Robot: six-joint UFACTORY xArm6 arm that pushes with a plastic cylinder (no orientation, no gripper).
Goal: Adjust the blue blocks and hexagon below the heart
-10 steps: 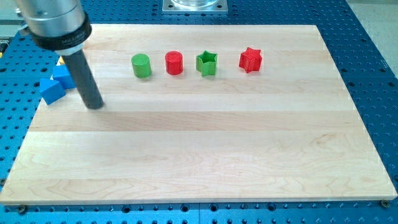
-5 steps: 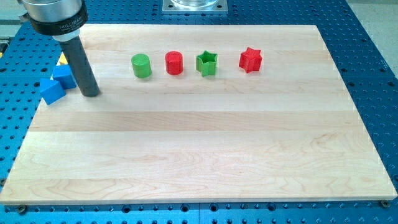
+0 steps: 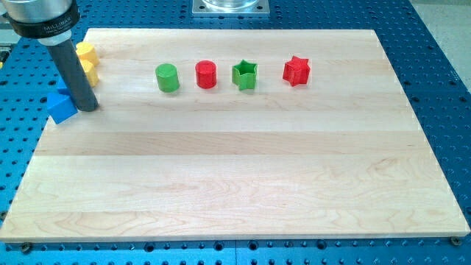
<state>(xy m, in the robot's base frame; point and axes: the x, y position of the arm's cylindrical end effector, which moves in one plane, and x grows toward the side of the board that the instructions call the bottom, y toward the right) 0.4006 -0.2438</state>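
Camera view puts my tip (image 3: pixel 87 108) at the board's left edge, just to the right of the blue block (image 3: pixel 62 108) that shows in full, close enough that I cannot tell whether it touches; my tip is a bare rod that grips nothing and holds nothing; the move ahead turns on that one relation, since the blue block lies to the view's left of my tip and a little toward the bottom, at the very rim of the wooden board (image 3: pixel 243 184), so a push from this side would seem to send it off the edge rather than into place; a second blue block seems to sit behind the rod, with only a sliver visible at its left side, and I cannot make out its shape or whether my tip presses on it; two yellow blocks (image 3: pixel 87 61) sit just above, toward the view's top, partly covered by the rod, so I cannot say which is the heart and which the hexagon, nor whether they touch each other; well apart to the view's right stand the green cylinder (image 3: pixel 167 77), the red cylinder (image 3: pixel 206 74), the green star (image 3: pixel 244 75) and the red star (image 3: pixel 296 71) in a row, out of the way.
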